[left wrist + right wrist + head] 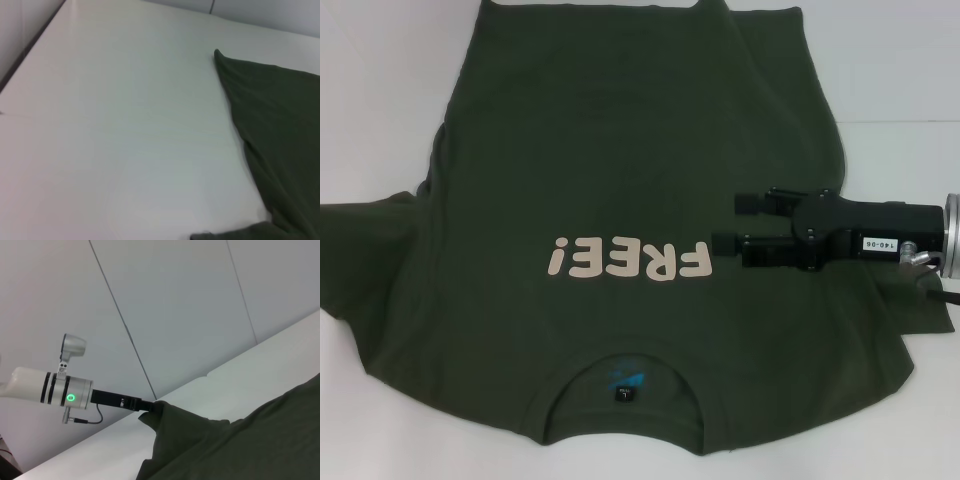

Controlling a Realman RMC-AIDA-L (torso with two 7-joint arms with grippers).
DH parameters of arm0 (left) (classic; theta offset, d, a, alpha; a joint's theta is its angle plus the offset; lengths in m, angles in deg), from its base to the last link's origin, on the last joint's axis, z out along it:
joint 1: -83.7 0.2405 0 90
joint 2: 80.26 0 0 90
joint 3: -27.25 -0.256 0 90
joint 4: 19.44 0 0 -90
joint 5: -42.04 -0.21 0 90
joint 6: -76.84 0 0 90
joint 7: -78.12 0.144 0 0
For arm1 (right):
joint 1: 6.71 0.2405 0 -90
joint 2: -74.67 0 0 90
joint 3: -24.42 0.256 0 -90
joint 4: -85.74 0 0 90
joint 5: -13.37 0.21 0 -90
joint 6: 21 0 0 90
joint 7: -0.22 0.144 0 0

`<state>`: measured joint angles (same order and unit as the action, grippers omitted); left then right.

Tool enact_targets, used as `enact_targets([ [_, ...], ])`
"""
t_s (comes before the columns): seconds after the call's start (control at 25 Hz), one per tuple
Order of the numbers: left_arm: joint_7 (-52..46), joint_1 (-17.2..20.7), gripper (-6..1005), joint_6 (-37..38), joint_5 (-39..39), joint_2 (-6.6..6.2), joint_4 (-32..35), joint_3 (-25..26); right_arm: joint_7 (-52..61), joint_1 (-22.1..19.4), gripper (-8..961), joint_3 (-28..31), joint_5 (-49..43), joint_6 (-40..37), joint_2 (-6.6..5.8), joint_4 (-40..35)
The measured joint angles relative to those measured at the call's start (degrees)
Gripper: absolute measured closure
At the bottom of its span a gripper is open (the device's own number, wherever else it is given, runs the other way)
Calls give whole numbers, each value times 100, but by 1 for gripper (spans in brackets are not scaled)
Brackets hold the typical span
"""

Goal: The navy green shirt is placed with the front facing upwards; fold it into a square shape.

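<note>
On the navy green shirt (620, 190), cream "FREE!" lettering (627, 260)

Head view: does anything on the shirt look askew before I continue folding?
Yes. The far right edge of the navy green shirt is doubled over and wrinkled, while its left sleeve is held up. The right pincer sits over the shirt beside the lettering.

Right gripper (730, 222) lies level (jaws apparently parted), pointing toward the robot's left.

Shirt (620, 180) spread across surface (380, 80), collar nearest robot; right end effector (727, 222) above shirt's right side.
</note>
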<state>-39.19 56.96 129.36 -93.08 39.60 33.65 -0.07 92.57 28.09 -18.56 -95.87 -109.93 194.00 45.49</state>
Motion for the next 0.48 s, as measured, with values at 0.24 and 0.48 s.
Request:
enact_targets([
  [0.24,20,-85,988,-142,-4,-10,-21,-26,1,12,29,0,36,-1,0,0],
  [0.48,33,-140,986,-137,-4,-7,-5,-36,2,16,28,0,36,-2,0,0],
])
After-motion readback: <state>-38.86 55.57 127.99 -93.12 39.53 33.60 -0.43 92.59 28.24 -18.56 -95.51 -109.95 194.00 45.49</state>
